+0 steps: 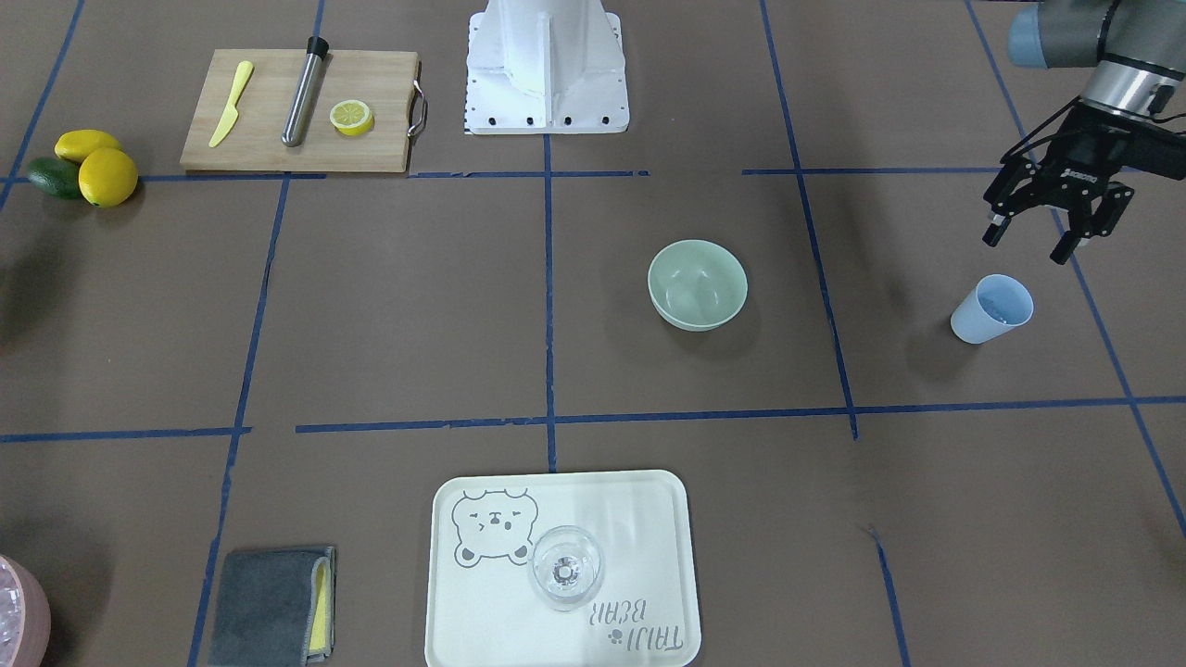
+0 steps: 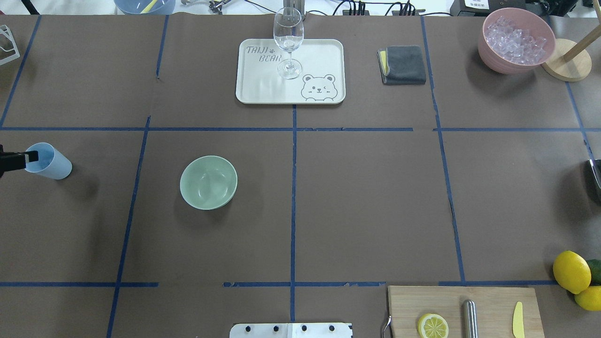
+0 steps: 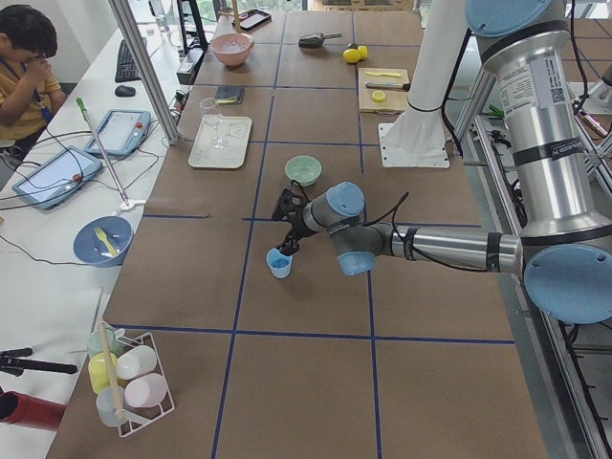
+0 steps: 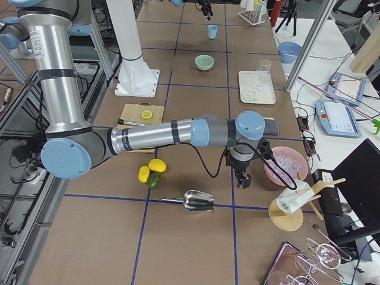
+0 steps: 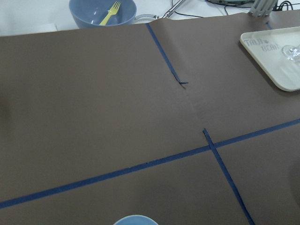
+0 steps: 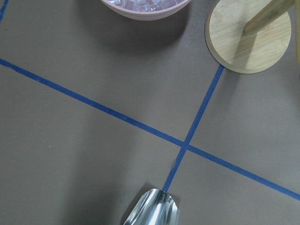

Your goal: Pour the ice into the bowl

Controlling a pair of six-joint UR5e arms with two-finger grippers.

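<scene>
The pale mint-green bowl (image 1: 697, 283) stands upright left of the table's centre in the overhead view (image 2: 208, 182) and looks empty. A light blue cup (image 1: 991, 310) stands upright near the table's left edge (image 2: 47, 161); I cannot tell what is in it. My left gripper (image 1: 1030, 243) is open and empty, hovering just above and behind the cup's rim. Ice cubes (image 2: 515, 40) fill a pink container. My right gripper (image 4: 242, 180) hangs near that container; I cannot tell if it is open or shut.
A clear glass (image 2: 288, 40) stands on a white tray (image 2: 324, 51). A grey cloth (image 2: 403, 65) lies beside the tray. A cutting board (image 1: 296, 111) holds a knife, a metal rod and half a lemon. Lemons (image 1: 93, 167) lie nearby. A metal scoop (image 4: 199, 202) lies on the table.
</scene>
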